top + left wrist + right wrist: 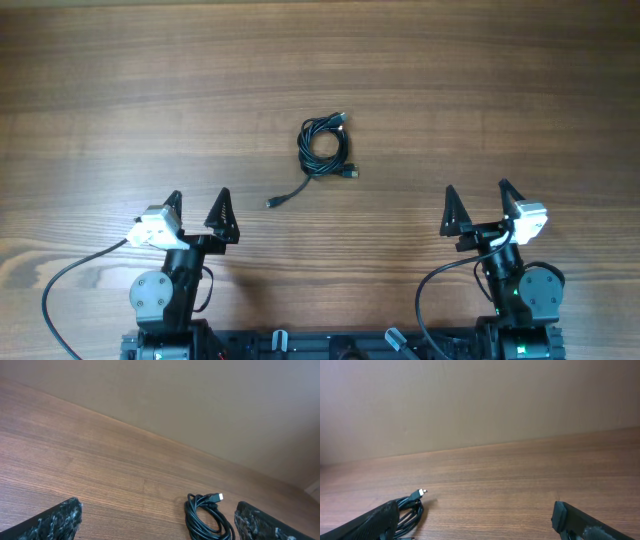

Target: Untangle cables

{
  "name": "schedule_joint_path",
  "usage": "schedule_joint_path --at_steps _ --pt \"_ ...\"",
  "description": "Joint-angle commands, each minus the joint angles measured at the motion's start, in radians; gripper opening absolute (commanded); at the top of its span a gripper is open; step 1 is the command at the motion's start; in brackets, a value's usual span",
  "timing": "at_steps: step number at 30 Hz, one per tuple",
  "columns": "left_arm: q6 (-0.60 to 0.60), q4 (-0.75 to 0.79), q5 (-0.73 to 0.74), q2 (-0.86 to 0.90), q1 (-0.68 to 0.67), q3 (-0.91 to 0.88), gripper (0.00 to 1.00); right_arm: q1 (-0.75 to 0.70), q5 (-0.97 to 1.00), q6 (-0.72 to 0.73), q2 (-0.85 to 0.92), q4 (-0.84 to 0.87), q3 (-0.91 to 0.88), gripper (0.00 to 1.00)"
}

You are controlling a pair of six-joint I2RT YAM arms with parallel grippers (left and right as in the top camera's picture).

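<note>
The cables (pixel 324 148) lie as a small black coil in the middle of the wooden table, with one loose end trailing down-left to a small plug (pixel 272 204). The left wrist view shows the coil (pixel 205 517) low and right, close to the right finger, a pale-tipped plug pointing away. In the right wrist view the coil (pixel 409 510) sits at the lower left, partly behind the left finger. My left gripper (pixel 198 202) is open near the table's front left, well short of the coil. My right gripper (pixel 477 197) is open at the front right, also apart from it.
The wooden table (pixel 500 80) stretches bare around the coil. A plain beige wall (pixel 200 400) rises behind the table's far edge. Both arm bases (pixel 165 295) stand at the near edge, with thicker black wires looping off them.
</note>
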Motion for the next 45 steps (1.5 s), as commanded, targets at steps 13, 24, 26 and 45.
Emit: schedule_joint_path --at_steps 13,24,26,45 --pt "0.023 -0.001 -0.015 0.0 0.004 -0.007 1.0 -0.005 -0.016 0.008 -0.004 0.003 -0.002 1.0" --pt "0.023 -0.001 -0.014 0.0 0.004 -0.007 1.0 -0.005 -0.016 0.008 -0.004 0.003 -0.002 1.0" --pt "0.023 0.0 -0.013 0.0 0.004 -0.007 1.0 -0.005 -0.018 0.008 -0.004 0.003 -0.002 1.0" --pt "0.02 0.004 0.044 0.0 0.004 -0.006 1.0 -0.005 -0.175 -0.101 -0.004 0.013 0.005 1.0"
